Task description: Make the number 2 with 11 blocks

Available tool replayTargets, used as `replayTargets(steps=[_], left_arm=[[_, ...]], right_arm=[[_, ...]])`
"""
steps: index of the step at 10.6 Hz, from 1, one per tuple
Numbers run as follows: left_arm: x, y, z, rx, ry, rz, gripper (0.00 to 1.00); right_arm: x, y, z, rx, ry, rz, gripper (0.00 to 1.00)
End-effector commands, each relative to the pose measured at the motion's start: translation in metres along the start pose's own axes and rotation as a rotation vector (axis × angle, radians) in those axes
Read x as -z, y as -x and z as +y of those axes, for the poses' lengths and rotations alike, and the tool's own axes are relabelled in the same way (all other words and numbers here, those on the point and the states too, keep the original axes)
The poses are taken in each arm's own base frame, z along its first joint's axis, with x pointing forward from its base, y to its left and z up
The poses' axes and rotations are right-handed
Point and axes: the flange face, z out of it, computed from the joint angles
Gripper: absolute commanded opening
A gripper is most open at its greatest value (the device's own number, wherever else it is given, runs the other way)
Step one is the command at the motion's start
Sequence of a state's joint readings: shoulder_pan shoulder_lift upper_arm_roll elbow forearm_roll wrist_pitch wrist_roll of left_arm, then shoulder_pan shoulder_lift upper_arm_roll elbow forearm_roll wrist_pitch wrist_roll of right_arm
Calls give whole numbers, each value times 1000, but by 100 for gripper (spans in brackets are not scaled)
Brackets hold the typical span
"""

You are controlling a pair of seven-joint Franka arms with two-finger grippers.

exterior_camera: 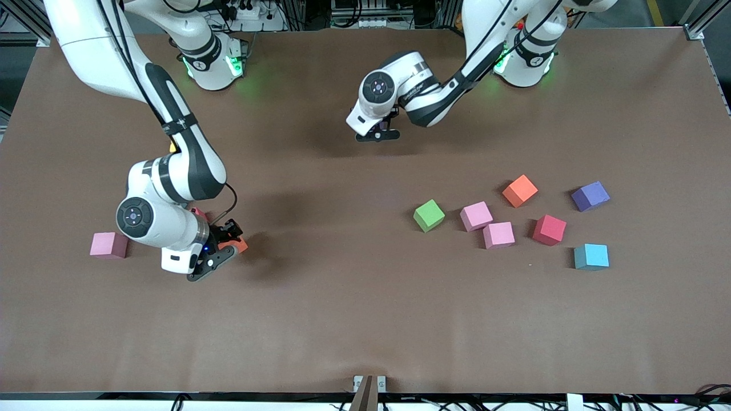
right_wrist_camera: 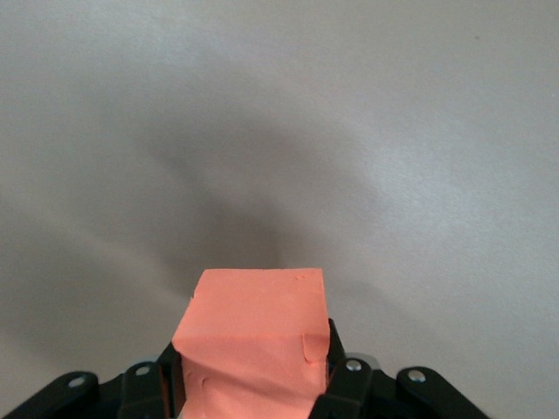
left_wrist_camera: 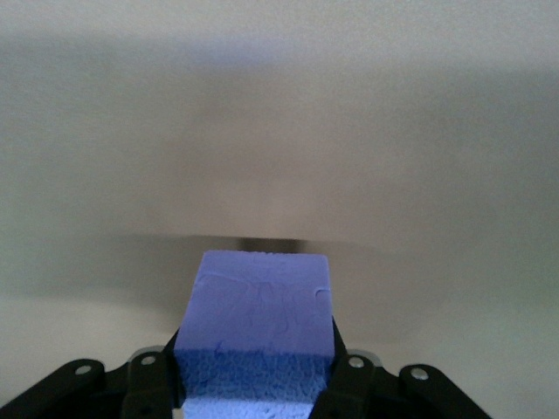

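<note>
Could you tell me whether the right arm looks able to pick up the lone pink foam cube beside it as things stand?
Probably not yet: the pink foam cube lies uncovered on the table close by, but the right tool is already shut on an orange foam cube, so it would have to set that down first.

**Surface finish**

Blocks (exterior_camera: 519, 190): matt foam, finely pitted; purple block (left_wrist_camera: 253, 336) shows a rough, porous side, orange block (right_wrist_camera: 251, 340) a dented face. Table (exterior_camera: 354, 319): matt brown covering, smooth. Arm shells: glossy white plastic. Gripper fingers (left_wrist_camera: 349, 384): black, matt.

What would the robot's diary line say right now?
left gripper: holds purple block | right gripper: holds orange block | number 2: not started
</note>
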State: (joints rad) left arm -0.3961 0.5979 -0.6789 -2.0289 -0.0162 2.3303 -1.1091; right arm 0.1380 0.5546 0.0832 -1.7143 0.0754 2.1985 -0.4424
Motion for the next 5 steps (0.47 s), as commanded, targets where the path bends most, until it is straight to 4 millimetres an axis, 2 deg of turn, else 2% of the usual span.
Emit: replayTargets(steps=[1, 2, 5], left_arm=[[-10, 4, 11, 27, -23, -8, 17], [-18, 8, 13, 17, -37, -11, 17], [-18, 0, 9, -1, -44, 7, 19]], right_arm=[[10, -1, -11, 22, -21, 12, 36], [11, -3, -17, 31, -26, 15, 36], [13, -10, -39, 95, -40, 21, 37]])
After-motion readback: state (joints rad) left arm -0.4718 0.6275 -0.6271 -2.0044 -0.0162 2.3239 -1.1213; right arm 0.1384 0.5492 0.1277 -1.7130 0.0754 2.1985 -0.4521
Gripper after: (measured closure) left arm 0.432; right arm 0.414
